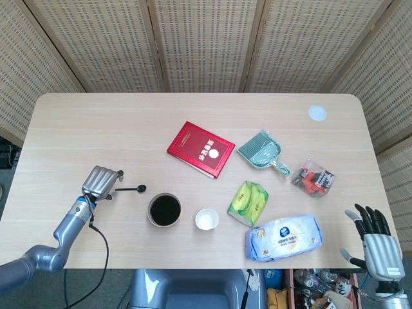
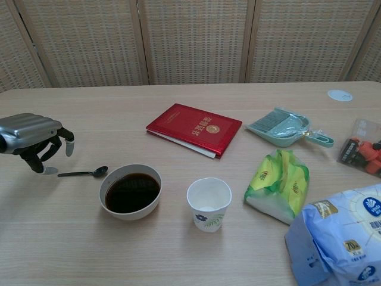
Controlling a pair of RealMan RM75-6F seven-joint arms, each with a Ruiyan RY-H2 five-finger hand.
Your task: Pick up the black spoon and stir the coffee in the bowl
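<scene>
The black spoon (image 1: 132, 189) lies flat on the table, its scoop toward the bowl (image 1: 149, 210) and its handle pointing left. In the chest view the spoon (image 2: 83, 173) sits just left of the white bowl (image 2: 156, 177), which is full of dark coffee (image 2: 132, 192). My left hand (image 1: 102, 182) hovers at the handle's left end with its fingers (image 2: 50, 171) hanging down and apart; one fingertip is next to the handle tip and nothing is held. My right hand (image 1: 375, 241) is spread open over the table's front right corner, seen only in the head view.
A paper cup (image 1: 206, 219) stands right of the bowl. Beyond it lie a green snack bag (image 1: 248, 201), a blue and white pack (image 1: 284, 236), a red book (image 1: 201, 149), a teal dustpan (image 1: 262, 152), a clear pack of red snacks (image 1: 313, 178) and a white lid (image 1: 317, 113).
</scene>
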